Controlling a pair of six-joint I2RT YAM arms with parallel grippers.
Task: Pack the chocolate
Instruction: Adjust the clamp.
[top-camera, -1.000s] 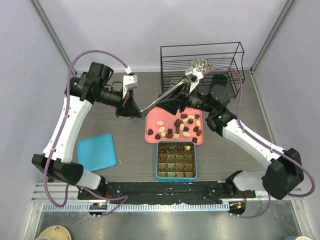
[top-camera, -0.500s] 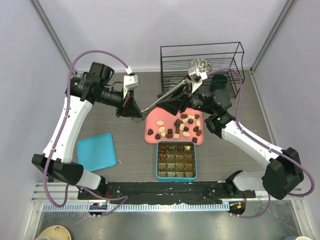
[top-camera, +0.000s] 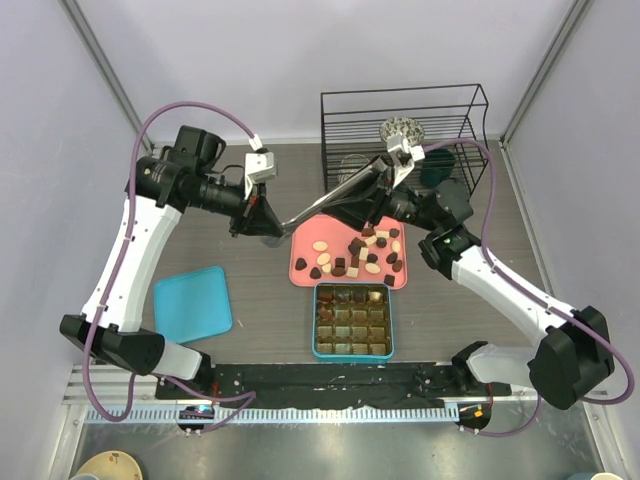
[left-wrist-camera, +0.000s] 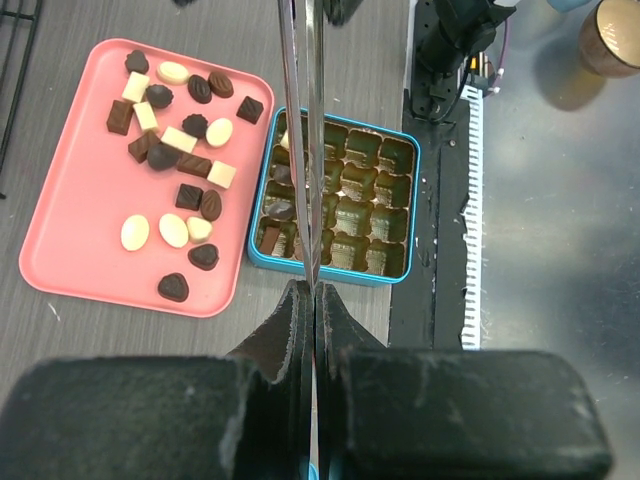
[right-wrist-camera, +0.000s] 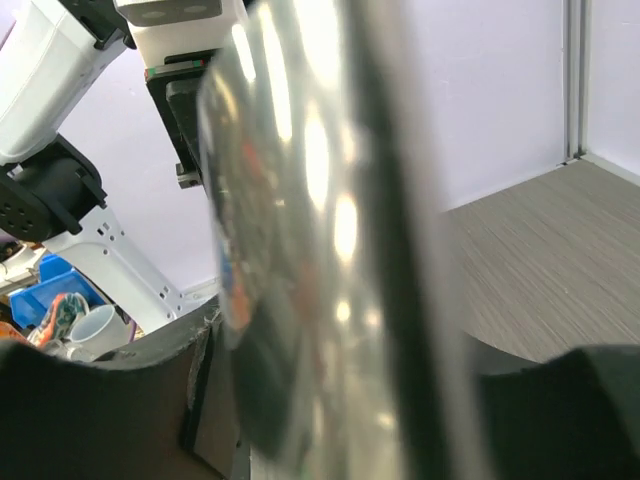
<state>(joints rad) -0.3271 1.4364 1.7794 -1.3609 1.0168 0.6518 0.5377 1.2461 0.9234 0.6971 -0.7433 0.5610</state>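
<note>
The left fingers (left-wrist-camera: 285, 335), pinched shut, hold the long steel tongs, and the right fingers (right-wrist-camera: 570, 400), half-closed, are around them. The small brown and cream chocolates (top-camera: 352, 255) lie unpicked.

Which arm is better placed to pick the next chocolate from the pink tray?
Probably right. The right gripper hangs at the pink tray's far edge, near the chocolates, with the metal tongs between its fingers. The left gripper, shut on their end, is off the tray's corner.
</note>
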